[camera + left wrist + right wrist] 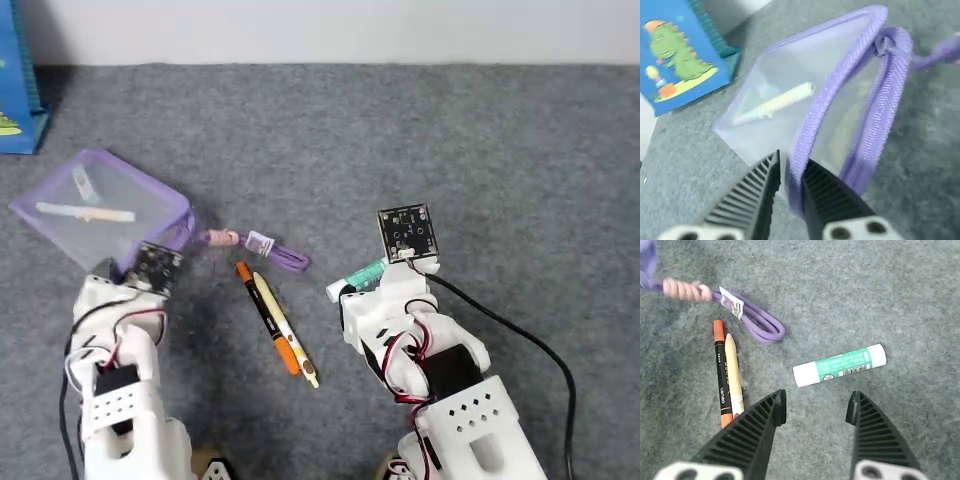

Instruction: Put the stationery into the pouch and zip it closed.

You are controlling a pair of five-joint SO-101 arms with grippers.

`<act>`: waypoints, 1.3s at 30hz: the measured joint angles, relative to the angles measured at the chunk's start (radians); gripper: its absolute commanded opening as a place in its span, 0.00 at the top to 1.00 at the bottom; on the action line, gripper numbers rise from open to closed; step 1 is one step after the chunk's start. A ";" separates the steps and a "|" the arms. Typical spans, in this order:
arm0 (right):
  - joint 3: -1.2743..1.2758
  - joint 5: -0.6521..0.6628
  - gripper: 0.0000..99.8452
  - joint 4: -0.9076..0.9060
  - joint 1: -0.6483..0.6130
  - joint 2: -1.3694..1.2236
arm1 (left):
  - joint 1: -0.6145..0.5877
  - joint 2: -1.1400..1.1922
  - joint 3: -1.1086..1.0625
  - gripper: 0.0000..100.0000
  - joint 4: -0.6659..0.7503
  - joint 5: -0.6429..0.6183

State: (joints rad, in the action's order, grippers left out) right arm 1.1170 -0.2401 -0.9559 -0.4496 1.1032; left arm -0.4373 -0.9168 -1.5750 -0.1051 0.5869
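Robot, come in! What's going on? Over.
Left gripper shut on clear purple-edged zip pouch. Right gripper open over green-and-white glue stick. Orange crayon, cream crayon loose; nothing blocking.

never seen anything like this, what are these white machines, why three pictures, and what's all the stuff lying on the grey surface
These are two small robot arms, side by side. The high view looks down on both: the left arm and the right arm. The other two pictures come from a camera on each arm's wrist, so its black ridged jaws show. The left arm's jaws pinch the purple edge of a clear pouch, with a pale stick inside. The right arm's jaws are open above a green-and-white glue stick. Nearby lie an orange crayon, a cream crayon and a purple strap.
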 measured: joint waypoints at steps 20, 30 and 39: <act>0.000 0.000 0.79 0.000 0.000 0.000 | 0.163 0.002 0.921 0.99 -1.177 -0.124; 0.000 0.000 0.79 -0.084 0.000 0.000 | 0.233 0.002 1.238 0.99 -1.467 -0.129; 0.000 0.000 0.79 -0.086 0.000 0.000 | 0.180 0.002 1.240 0.80 -1.470 -0.129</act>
State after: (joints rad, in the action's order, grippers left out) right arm 1.1170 -0.2401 -1.0418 -0.4496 1.1032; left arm -0.2578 -0.9152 -0.3353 -1.5750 0.4580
